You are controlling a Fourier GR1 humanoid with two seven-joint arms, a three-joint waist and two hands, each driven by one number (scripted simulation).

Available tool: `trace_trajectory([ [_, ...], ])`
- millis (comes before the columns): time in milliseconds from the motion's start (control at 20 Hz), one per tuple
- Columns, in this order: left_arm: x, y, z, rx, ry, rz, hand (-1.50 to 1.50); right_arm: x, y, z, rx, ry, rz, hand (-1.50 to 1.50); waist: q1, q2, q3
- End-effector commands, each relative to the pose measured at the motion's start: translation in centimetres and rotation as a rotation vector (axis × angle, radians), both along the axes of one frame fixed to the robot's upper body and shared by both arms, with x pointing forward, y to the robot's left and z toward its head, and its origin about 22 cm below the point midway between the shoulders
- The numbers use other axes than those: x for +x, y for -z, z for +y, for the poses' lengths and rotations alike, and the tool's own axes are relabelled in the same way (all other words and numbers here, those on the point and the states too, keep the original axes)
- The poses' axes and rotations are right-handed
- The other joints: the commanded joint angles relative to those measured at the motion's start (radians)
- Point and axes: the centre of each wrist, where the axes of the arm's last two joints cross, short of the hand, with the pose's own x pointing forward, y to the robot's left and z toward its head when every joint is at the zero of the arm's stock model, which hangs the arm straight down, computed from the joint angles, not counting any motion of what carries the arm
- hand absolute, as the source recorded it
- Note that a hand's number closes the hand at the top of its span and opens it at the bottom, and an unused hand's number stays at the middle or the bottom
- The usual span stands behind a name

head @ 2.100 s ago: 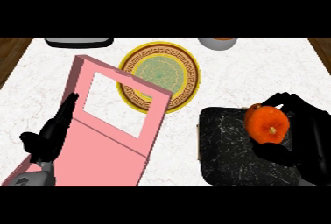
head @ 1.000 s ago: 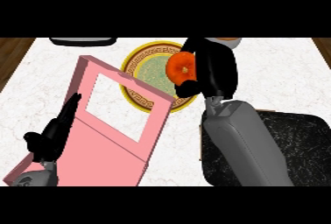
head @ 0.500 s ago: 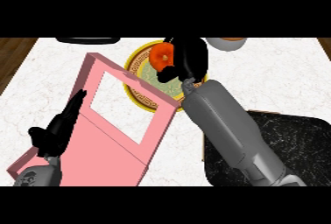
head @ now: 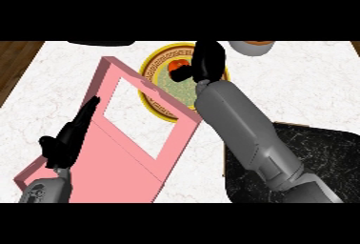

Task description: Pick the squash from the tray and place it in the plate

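The orange squash (head: 181,64) shows as a small patch over the middle of the yellow-rimmed, green-centred plate (head: 156,101) at the counter's back. My right hand (head: 209,58) is curled round it from the right and hides most of it, with the thumb just below it. Whether the squash touches the plate I cannot tell. The black marbled tray (head: 325,153) lies at the lower right with nothing showing in it; my right forearm crosses its left side. My left hand (head: 69,138) rests open on the pink board.
A large pink board with a rectangular cut-out (head: 130,157) lies slanted at the left, its edge overlapping the plate's left rim. A grey bowl (head: 252,47) stands behind the plate to the right, and a dark item (head: 102,44) sits at the back left.
My right hand lifted the squash off the tray and carried it left and back over the plate, then lowered further over the plate's middle. The left hand barely moved.
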Motion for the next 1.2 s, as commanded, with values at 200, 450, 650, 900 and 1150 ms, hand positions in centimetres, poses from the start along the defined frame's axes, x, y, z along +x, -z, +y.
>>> trace_trajectory([
  [200, -0.7, 1.1, 1.4, 0.001, -0.008, -0.005, 0.0, 0.0, 0.2, -0.8, 0.27, 0.105, -0.209, -1.5, -0.009, 0.002, 0.0],
  [450, -0.8, 0.2, 1.6, -0.011, -0.04, 0.006, 0.0, -0.8, 1.1, -4.0, 0.494, 0.102, -0.247, -1.5, -0.047, -0.008, 0.003],
  [650, -1.2, -0.1, 0.2, -0.002, -0.052, 0.002, 0.0, -1.5, 2.5, -9.0, 0.56, 0.066, -0.299, -1.5, -0.06, -0.013, 0.002],
  [900, -0.7, -1.5, 3.1, -0.007, -0.076, 0.017, 0.0, -5.2, 6.9, -14.5, 0.549, -0.013, -0.292, -1.5, -0.073, -0.017, 0.001],
  [1150, -1.8, -0.6, 3.1, 0.011, -0.073, 0.013, 0.0, -6.4, 6.9, -19.7, 0.522, -0.075, -0.286, -1.5, -0.068, -0.017, 0.0],
])
